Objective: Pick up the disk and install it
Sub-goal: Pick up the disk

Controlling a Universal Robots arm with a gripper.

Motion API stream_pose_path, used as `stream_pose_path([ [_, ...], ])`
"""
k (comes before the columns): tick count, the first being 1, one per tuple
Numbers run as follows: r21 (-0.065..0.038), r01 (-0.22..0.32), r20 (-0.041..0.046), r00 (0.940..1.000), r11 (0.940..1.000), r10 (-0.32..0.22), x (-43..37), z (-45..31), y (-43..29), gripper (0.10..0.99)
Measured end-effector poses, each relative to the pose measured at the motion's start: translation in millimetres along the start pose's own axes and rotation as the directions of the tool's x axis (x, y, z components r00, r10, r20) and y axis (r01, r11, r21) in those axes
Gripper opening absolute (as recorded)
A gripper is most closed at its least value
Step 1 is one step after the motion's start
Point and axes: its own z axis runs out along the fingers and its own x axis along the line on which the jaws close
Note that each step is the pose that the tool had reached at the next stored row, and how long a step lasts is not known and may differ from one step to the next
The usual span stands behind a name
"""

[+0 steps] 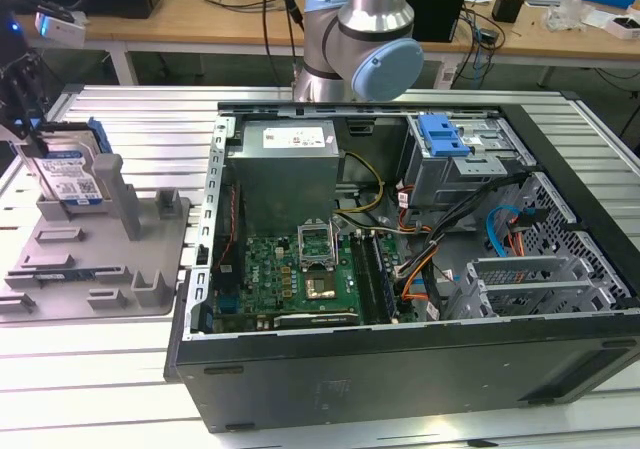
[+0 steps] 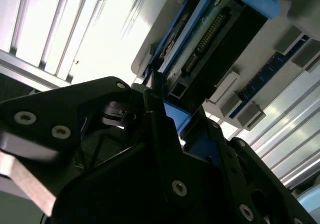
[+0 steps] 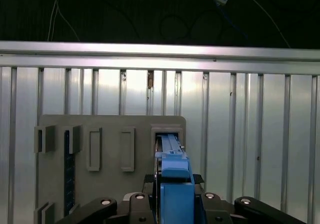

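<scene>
Slatted table; end effector points down, clamps upright disk over tray.

Where everything sits

The computer case lies open on the slatted table, with the arm rising just behind it. The tray sits right beside the case, on the exterior view's left. The disk stands on edge at the tray's back corner, the gripper clamped over its top. A workbench runs behind the table.

Silver disk in blue carrier, white-and-blue label, upright on edge at grey tray, exterior view's left
</scene>
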Motion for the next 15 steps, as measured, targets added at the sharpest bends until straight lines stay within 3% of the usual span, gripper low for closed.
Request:
stream_pose_path([
  [15, 0.0, 0.0, 0.0, 1.0, 1.0, 0.0, 0.5, -30.9, -0.2, 0.369],
])
